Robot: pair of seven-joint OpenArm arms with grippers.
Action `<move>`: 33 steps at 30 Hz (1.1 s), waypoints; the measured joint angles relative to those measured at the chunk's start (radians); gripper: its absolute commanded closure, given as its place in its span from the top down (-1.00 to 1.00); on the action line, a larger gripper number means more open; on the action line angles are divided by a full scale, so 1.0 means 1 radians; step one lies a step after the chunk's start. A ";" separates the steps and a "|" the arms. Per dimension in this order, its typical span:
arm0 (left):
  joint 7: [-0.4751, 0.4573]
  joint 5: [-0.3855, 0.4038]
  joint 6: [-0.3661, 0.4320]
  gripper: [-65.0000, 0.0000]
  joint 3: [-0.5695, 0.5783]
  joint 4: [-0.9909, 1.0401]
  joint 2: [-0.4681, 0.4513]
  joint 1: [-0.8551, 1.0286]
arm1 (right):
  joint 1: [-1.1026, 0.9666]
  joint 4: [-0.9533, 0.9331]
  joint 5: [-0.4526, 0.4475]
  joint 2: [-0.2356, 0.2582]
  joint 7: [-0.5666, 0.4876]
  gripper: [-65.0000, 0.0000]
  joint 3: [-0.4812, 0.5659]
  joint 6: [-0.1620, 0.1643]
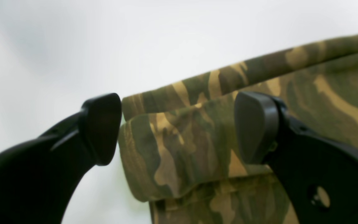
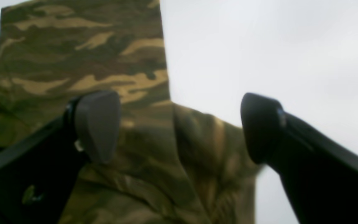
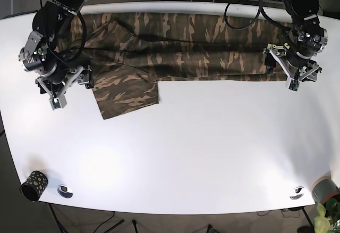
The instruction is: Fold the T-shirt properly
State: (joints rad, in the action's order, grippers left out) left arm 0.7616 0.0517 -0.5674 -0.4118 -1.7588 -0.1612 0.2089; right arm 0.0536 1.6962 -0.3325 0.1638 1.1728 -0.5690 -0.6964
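A camouflage T-shirt (image 3: 180, 49) lies spread along the far edge of the white table (image 3: 191, 148), stretched into a long band, with one sleeve (image 3: 126, 90) sticking out from that band toward the near side of the table at the base view's left. The right gripper (image 3: 62, 83) hangs over the outer edge of that sleeve, just beside the shirt's end; in the right wrist view its two dark fingers (image 2: 96, 124) stand well spread, one over the camouflage cloth (image 2: 110, 65) and the other over bare table, with a folded ridge of fabric lying between them and nothing pinched. The left gripper (image 3: 293, 69) sits at the opposite end of the T-shirt, at the base view's right, right at the fabric's border. In the left wrist view its fingers (image 1: 255, 124) are also spread wide, straddling a doubled-over corner of the shirt (image 1: 179, 146): one finger touches or nearly touches the corner's edge from the table side, the other rests above the cloth. Near the table's near-left corner, well apart from the shirt, stands a small dark spotted cup (image 3: 33, 184).
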 measured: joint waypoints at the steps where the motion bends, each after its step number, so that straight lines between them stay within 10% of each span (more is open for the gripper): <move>1: -0.001 -0.002 0.002 0.59 0.017 0.003 -0.001 0.007 | 0.016 -0.021 0.002 0.000 0.002 0.79 0.011 0.000; 22: -0.033 0.031 -0.009 0.59 0.035 0.094 -0.008 0.035 | 0.241 -0.591 -0.015 0.053 -0.252 0.79 0.150 0.003; 33: -0.029 0.031 -0.009 0.59 0.016 0.093 -0.001 0.034 | 0.231 -0.598 -0.039 0.043 -0.275 0.38 0.238 -0.001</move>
State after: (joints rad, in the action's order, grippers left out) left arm 0.7326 0.0826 -0.5766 -0.3958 -1.6657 -0.1619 0.2432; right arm 0.2844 1.0985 -0.3717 0.2070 0.8974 -0.3305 -0.6971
